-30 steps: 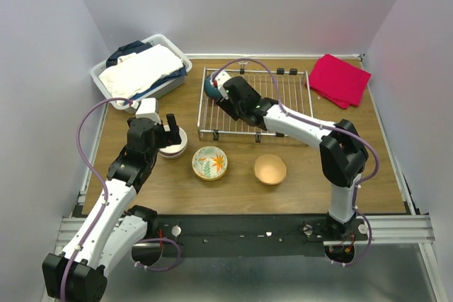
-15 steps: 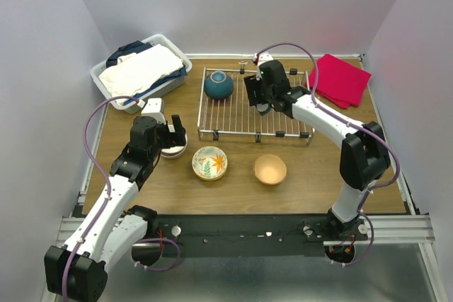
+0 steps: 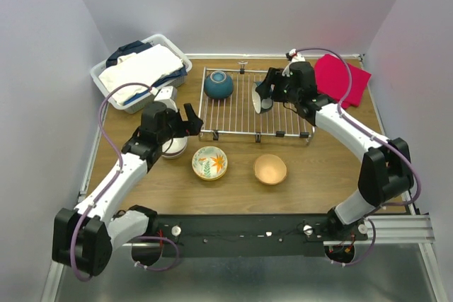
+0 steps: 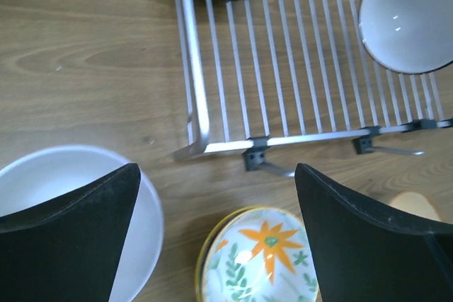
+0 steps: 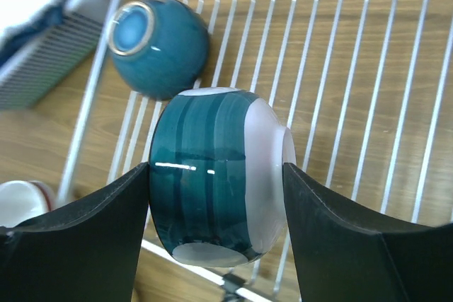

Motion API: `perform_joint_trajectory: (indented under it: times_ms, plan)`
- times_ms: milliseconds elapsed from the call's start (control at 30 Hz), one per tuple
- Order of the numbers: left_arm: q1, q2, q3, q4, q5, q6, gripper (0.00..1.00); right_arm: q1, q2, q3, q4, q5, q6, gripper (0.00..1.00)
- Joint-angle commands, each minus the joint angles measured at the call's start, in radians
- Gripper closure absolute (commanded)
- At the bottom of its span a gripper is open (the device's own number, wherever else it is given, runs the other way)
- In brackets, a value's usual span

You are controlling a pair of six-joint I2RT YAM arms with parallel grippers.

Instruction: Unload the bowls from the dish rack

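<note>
The silver wire dish rack (image 3: 233,114) lies at the back middle of the table. A teal bowl (image 3: 219,84) sits upside down in its far left corner. My right gripper (image 3: 265,98) is shut on a teal-striped bowl with a white rim (image 5: 205,175), held on its side above the rack (image 5: 354,68). My left gripper (image 3: 185,119) is open and empty over the table by the rack's near left corner (image 4: 205,143). On the table stand a white bowl with a dark red outside (image 3: 173,147), a floral bowl (image 3: 210,163) and a beige bowl (image 3: 270,169).
A white laundry basket (image 3: 141,70) with clothes stands at the back left. A red cloth (image 3: 341,79) lies at the back right. In the left wrist view the white bowl (image 4: 64,203) and floral bowl (image 4: 258,256) lie just below my fingers.
My right arm has swung from the teal bowl at the rack's left to its right half, now gripping the striped bowl. My left gripper left the white bowl and moved toward the rack.
</note>
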Motion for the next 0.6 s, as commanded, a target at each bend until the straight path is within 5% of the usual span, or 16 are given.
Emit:
perform_joint_trajectory:
  times_ms: [0,567]
  plan:
    - [-0.032,0.093,0.106,0.115,0.099,-0.064,0.01,-0.018,-0.106,-0.055,0.212,-0.104,0.163,0.65]
    - [-0.139,0.409,0.298,0.339,0.137,-0.257,0.03,-0.021,-0.272,-0.320,0.548,-0.316,0.538,0.65]
